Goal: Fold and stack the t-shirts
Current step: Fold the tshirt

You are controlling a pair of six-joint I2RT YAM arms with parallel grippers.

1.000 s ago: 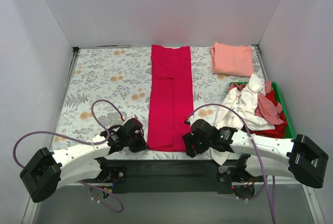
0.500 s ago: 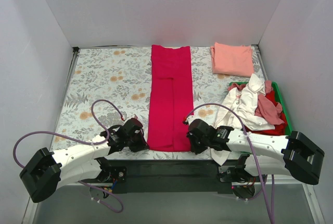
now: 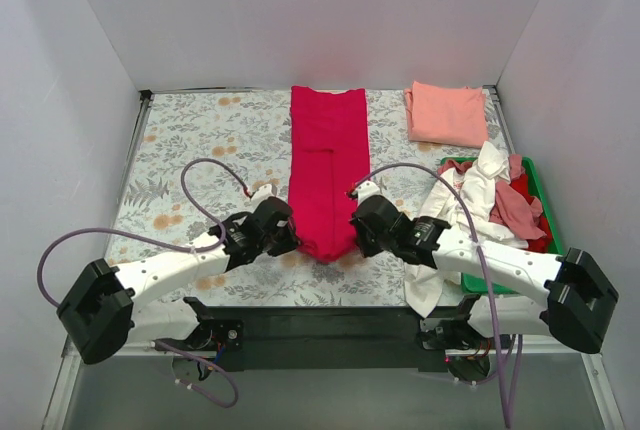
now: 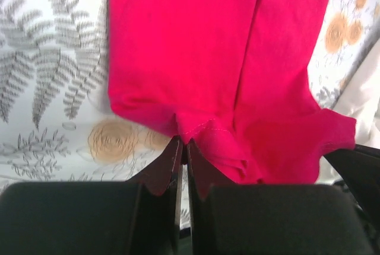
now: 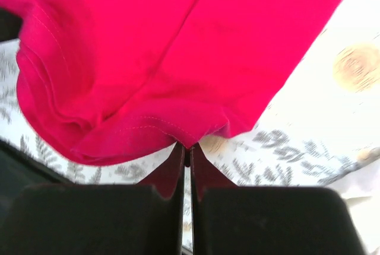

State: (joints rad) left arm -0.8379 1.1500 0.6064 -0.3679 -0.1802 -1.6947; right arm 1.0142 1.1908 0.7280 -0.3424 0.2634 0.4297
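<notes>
A long crimson-red shirt [image 3: 328, 150] lies as a narrow strip down the middle of the floral worktop [image 3: 200, 140], its collar end at the far edge. Its near end is bunched between the left gripper [image 3: 285, 237] and the right gripper [image 3: 360, 225] — jaws seemingly pinched on the cloth, though too small here to be sure. A folded salmon-pink shirt [image 3: 446, 113] sits at the far right. Nearer, a green tray [image 3: 541, 195] holds a heap — a white shirt [image 3: 470, 200], a red shirt [image 3: 522, 186] and a pink shirt [image 3: 515, 212].
</notes>
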